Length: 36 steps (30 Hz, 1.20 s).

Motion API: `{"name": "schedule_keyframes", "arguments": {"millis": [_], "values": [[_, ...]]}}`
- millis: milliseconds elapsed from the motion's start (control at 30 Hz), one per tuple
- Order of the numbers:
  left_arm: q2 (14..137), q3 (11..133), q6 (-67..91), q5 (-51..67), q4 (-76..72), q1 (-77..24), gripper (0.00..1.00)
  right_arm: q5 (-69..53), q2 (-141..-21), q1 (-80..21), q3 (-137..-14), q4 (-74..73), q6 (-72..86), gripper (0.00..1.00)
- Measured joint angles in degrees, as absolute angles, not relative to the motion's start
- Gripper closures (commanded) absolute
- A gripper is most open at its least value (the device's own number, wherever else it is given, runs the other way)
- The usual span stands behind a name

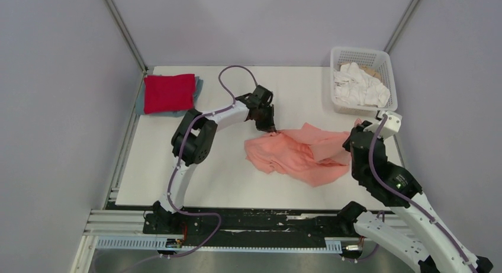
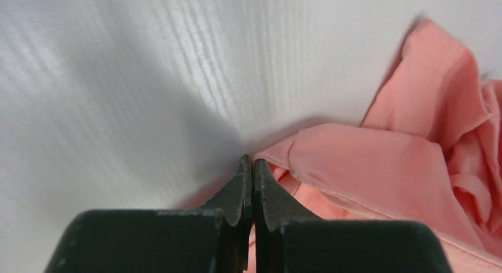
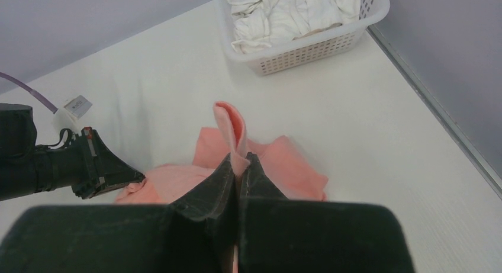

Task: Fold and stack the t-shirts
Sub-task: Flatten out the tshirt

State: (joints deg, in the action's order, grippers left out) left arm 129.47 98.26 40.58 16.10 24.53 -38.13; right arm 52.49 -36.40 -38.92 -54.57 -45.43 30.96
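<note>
The salmon-pink t-shirt (image 1: 299, 153) lies crumpled on the white table, right of centre. My left gripper (image 1: 270, 128) is at its far left corner; in the left wrist view its jaws (image 2: 253, 161) are shut, with pink cloth (image 2: 367, 166) between and beside them. My right gripper (image 1: 355, 132) is shut on the shirt's right edge; a fold of cloth (image 3: 231, 125) sticks up past its tips (image 3: 238, 162). The red t-shirt (image 1: 169, 92) lies folded on the grey-blue t-shirt (image 1: 198, 86) at the far left.
A white lattice basket (image 1: 388, 77) with white cloths stands at the far right corner and also shows in the right wrist view (image 3: 308, 54). The left arm's purple cable (image 1: 228, 71) loops over the table's far middle. Grey walls close in the table.
</note>
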Motion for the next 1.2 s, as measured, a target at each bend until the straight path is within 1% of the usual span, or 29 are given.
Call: {"name": "schedule_keyframes", "arguments": {"millis": [133,233,333,400,500,600,767,867,1067,1200], "values": [[127.4,98.2,38.8,9.8,28.0,-38.1,1.00,53.1,-38.8,-38.7,-53.4,-43.5,31.0,1.00],[122.5,95.9,37.3,3.4,30.0,-37.8,1.00,53.2,-43.7,-36.7,-53.3,-40.9,30.8,1.00],[114.8,91.6,35.5,-1.2,30.2,-36.9,1.00,50.5,-48.8,-32.6,-53.4,-37.2,29.3,1.00],[108.2,88.9,33.6,-4.4,30.5,-35.9,1.00,46.0,-51.7,-28.8,-53.6,-33.1,26.9,1.00],[97.8,87.4,29.6,-9.2,30.3,-34.8,1.00,39.0,-52.2,-25.6,-55.5,-27.6,23.0,1.00],[87.3,86.1,26.0,-11.8,29.1,-34.4,1.00,33.4,-52.1,-25.1,-60.6,-23.6,19.2,1.00],[68.2,83.7,20.5,-13.4,28.1,-35.3,1.00,24.1,-48.0,-25.1,-69.4,-18.5,14.6,1.00],[59.2,83.9,18.1,-12.6,27.9,-36.2,1.00,17.1,-44.4,-25.0,-73.2,-17.6,13.6,1.00],[49.0,89.0,15.1,-8.2,30.2,-36.8,1.00,3.2,-40.1,-25.1,-82.1,-17.2,13.0,1.00],[45.2,93.0,14.1,-5.3,32.2,-36.8,1.00,-3.3,-37.8,-25.1,-84.6,-17.3,13.5,1.00]]}}
